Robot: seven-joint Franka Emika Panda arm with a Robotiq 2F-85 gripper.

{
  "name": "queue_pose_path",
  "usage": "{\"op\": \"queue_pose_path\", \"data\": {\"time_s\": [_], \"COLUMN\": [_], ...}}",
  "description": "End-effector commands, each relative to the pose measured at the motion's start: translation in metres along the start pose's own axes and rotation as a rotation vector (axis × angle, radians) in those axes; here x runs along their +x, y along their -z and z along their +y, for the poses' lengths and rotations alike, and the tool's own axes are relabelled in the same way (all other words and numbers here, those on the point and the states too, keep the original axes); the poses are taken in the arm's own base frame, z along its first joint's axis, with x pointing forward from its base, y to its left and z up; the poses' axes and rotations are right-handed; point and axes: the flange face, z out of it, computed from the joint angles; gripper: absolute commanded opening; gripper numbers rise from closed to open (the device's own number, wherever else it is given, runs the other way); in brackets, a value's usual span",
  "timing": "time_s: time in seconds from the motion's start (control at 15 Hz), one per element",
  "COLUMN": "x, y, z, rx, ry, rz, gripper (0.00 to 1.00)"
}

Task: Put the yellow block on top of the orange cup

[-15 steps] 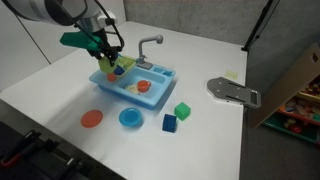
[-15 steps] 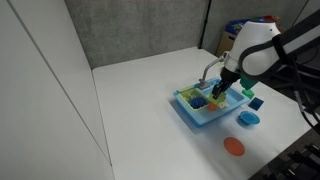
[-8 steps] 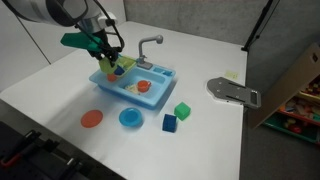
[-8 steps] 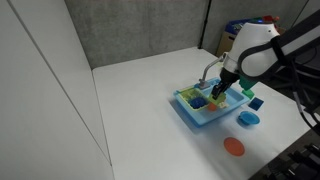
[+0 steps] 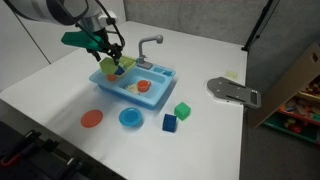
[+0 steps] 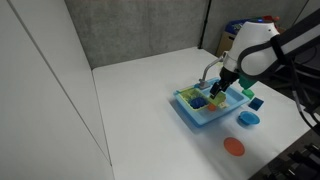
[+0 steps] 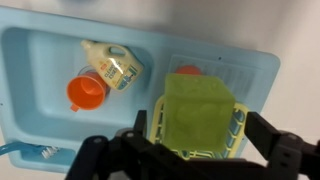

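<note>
The toy sink is smooth, glossy plastic — the yellow block and tabletop look matt.

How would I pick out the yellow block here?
Find the light-blue plastic toy sink on the white table. At its ribbed draining side, a small yellow-green cube sits between the robot's black jaws; the green cube and blue cube lie outside the sink.

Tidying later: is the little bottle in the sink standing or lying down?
Lying down: seen from above, the bottle shows its long labelled side on the sink floor.
</note>
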Motion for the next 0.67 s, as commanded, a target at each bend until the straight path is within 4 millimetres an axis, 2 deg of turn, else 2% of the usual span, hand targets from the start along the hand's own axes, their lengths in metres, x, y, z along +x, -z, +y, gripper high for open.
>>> {"op": "queue_pose_path", "data": {"time_s": [0.0,0.33,0.6], "x": [0.004,0.005,0.003], "y": [0.018,0.048,0.080], "z": [0.001,0.005,0.023], "rx": [0.013,0.071,0.080], "ry": [-0.015,-0.046,-0.072], "rz": [0.014,0.029,0.020], "gripper": [1.00,1.00,1.00]}}
